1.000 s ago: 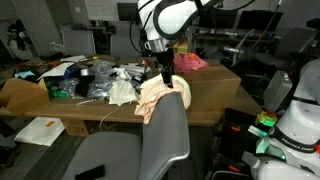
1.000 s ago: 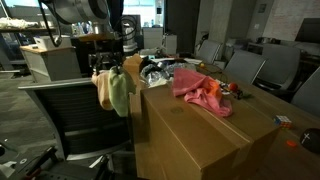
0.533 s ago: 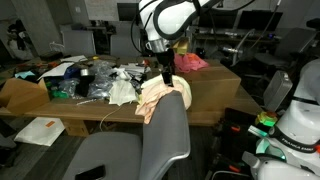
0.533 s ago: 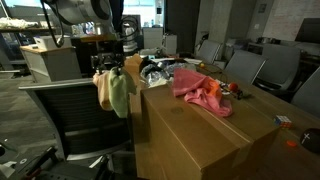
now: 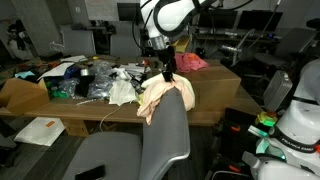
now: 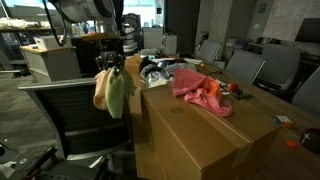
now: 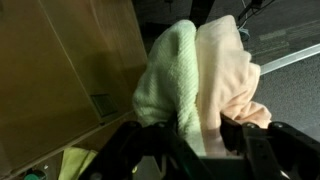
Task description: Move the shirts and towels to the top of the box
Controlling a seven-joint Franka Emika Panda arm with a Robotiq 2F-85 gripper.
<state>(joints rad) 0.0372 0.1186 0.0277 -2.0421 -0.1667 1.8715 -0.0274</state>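
The gripper (image 7: 200,140) has its two jaws squeezed in on a pair of cloths (image 7: 195,80), and the dark fingers (image 7: 150,145) press the bunch from both sides. The green cloth (image 7: 165,75) is on the left in the wrist view and the cream cloth (image 7: 232,85) is on the right, and the two touch all the way down. In an exterior view the gripper (image 6: 113,62) points down, with the green cloth (image 6: 119,97) and the cream cloth (image 6: 101,90) hanging under it in a soft lump. The lump hangs just left of the near corner of the big brown box (image 6: 200,140), beside the box and not on its top. A gray chair (image 6: 70,110) stands behind the hanging cloths, and I cannot tell if they touch it. In an exterior view the gripper (image 5: 168,72) holds the cream cloth (image 5: 160,98) just over the chair (image 5: 165,140) back, at the near edge of the box (image 5: 215,90). The pink cloth (image 6: 200,90) (image 5: 190,62) lies in a heap on the flat top of the box, far from the gripper. To the left on the wooden table are white plastic bags (image 5: 120,90) and a dark mess of things (image 5: 85,80). A small cardboard carton (image 5: 20,95) sits at the far left. A white paper (image 5: 40,130) lies low down near it, and its marks are too small to read.
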